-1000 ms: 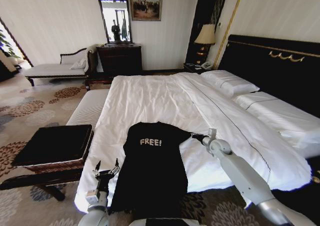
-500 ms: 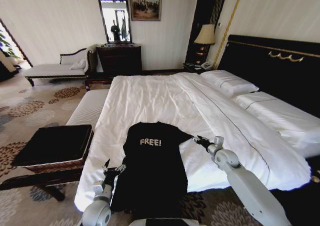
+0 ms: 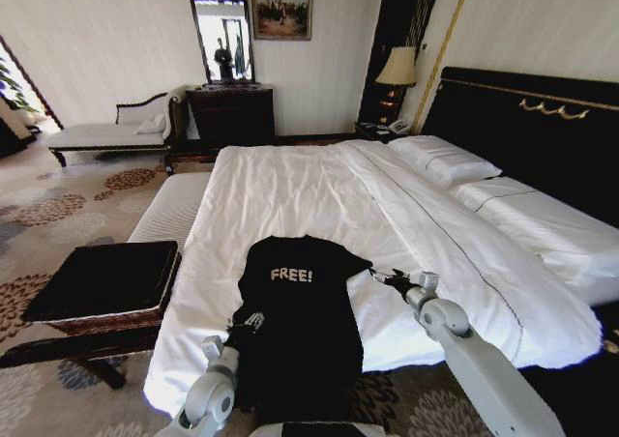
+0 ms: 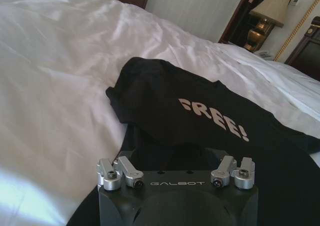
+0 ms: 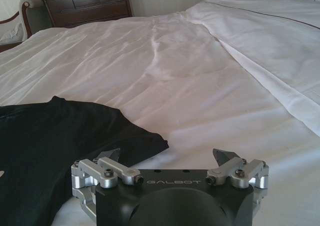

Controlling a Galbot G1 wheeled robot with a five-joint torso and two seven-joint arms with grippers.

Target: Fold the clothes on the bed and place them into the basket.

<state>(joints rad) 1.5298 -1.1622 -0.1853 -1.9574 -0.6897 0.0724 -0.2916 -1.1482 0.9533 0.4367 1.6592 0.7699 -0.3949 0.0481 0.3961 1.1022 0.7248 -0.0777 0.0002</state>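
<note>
I see daylight glaring off the bed (image 3: pixel 290 195) sheets; the black T-shirt (image 3: pixel 295 331) swallows detail, and the head view bows at its edges.

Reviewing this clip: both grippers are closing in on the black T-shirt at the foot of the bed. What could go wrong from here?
1. The T-shirt hangs over the foot of the bed; a weak or one-sided pinch might let it slide to the floor.
2. The right gripper, open just beside the sleeve, could catch the white duvet with it.
3. The left gripper sits over black cloth, so it might pinch several layers and bunch the fold.
</note>
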